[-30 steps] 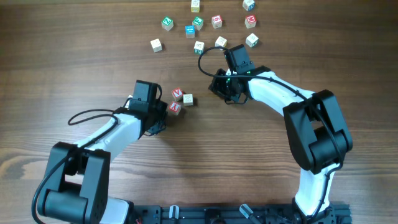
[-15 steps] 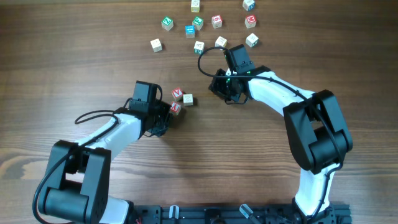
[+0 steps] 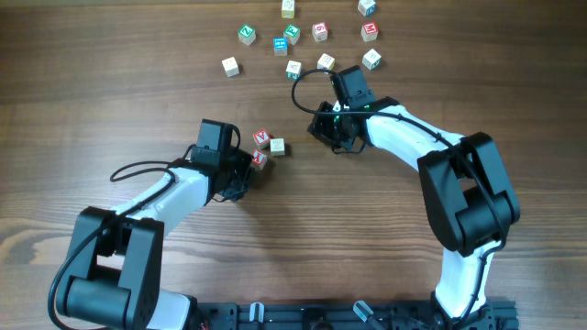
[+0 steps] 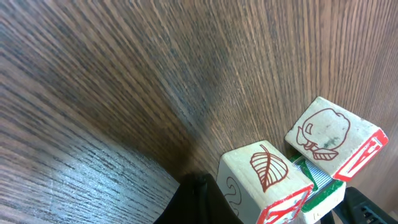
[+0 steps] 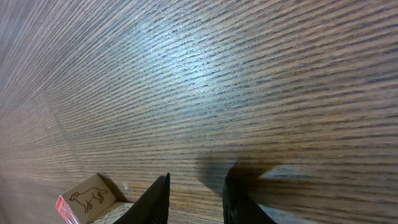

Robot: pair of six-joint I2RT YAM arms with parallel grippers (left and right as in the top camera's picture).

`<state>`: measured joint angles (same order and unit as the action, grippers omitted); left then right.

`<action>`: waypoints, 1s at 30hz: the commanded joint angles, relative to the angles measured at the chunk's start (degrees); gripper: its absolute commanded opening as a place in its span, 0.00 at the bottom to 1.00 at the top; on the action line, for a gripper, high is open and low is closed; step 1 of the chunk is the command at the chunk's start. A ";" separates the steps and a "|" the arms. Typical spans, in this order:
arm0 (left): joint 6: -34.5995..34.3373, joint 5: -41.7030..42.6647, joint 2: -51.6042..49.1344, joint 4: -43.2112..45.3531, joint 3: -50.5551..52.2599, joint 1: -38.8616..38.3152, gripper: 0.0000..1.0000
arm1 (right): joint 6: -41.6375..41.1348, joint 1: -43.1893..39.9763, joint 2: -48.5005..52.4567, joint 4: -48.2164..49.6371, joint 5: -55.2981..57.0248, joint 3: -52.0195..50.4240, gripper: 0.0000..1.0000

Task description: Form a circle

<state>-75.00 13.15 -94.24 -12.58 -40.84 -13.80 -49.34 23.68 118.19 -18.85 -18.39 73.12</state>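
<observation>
2 bent arms: left arm (image 3: 174,194), jaws closed beside a small group of cubes; right arm (image 3: 408,137), jaws slightly apart.

Readable letters on the wooden cubes (image 4: 264,171), and drawings

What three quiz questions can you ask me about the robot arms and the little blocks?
1. True or false: the right gripper holds a cube.
2. How many cubes make the tight group beside the left gripper? A two, B three, C six.
3. Fill in: the nearest cube to the left gripper's tip shows a red ____ on top.
Key: 1 false; 2 B; 3 letter.
</observation>
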 commanded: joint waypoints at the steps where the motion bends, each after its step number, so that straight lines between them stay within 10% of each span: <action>1: 1.29 -7.96 -2.54 -1.36 2.34 0.85 0.04 | 1.18 -0.52 1.18 -1.36 3.37 -1.36 0.30; 30: 1.31 -1.64 -2.54 -0.33 2.34 0.85 0.04 | 1.18 -0.52 1.18 -1.36 3.37 -1.36 0.30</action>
<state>-74.35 9.13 -94.08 -12.84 -41.25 -12.99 -49.32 23.68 118.19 -18.87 -18.39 73.12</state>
